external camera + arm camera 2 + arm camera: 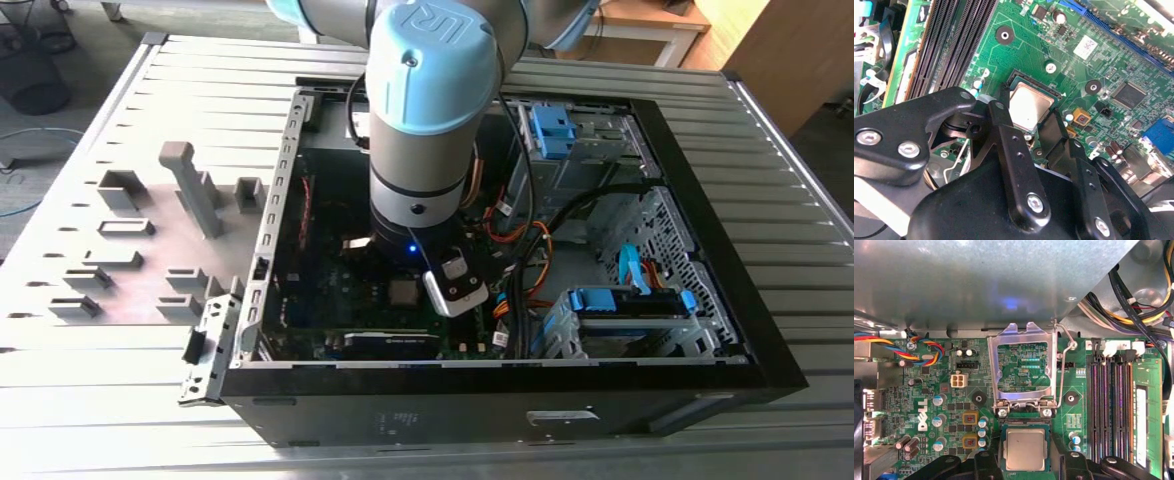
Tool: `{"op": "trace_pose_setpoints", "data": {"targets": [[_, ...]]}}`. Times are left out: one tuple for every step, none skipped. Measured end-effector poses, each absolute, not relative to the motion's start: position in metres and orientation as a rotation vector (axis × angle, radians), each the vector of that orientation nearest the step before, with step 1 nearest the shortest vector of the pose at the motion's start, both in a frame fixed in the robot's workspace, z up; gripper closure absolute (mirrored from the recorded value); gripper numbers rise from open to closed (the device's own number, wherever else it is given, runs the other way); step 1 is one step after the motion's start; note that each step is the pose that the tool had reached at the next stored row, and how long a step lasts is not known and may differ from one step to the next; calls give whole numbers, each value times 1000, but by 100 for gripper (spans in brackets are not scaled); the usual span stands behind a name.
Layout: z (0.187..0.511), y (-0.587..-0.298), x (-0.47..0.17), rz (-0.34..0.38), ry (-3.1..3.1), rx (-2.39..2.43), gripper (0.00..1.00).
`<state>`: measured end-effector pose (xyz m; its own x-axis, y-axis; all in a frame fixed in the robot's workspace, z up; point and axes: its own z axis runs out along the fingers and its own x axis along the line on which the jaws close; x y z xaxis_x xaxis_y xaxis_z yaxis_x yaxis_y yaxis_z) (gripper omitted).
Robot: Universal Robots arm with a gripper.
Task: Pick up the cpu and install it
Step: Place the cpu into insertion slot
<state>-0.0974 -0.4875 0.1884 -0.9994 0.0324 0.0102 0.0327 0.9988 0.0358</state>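
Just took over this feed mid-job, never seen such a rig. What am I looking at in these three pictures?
The exterior view looks down on a robot arm reaching into an open computer case lying on a metal table; grey holder blocks sit at that view's left. Both wrist views come from cameras on the arm, looking at the motherboard. The cpu lies in its socket, with the metal frame swung open. The black gripper is at the cpu; whether it grips it, I cannot tell.

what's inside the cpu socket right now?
The cpu lies inside the socket, metal top up, with the load plate swung open. The chip covers the socket's contacts, so whether it is fully seated cannot be seen.
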Motion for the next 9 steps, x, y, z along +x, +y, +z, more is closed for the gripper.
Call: {"op": "trace_pose_setpoints", "data": {"targets": [[188,-488,-97,-56,-3131,-50,53],[188,-488,-97,-56,-3131,-48,53],[188,-488,-97,-56,-3131,-46,53],[188,-488,-97,-56,-3131,-43,53],[188,-488,-97,-56,-3131,-42,53],[188,-488,-97,-56,-3131,-42,53],[188,-488,-97,-56,-3131,-42,53],[188,-488,-97,-56,-3131,-42,53],[188,-488,-97,-56,-3131,-42,53]]}}
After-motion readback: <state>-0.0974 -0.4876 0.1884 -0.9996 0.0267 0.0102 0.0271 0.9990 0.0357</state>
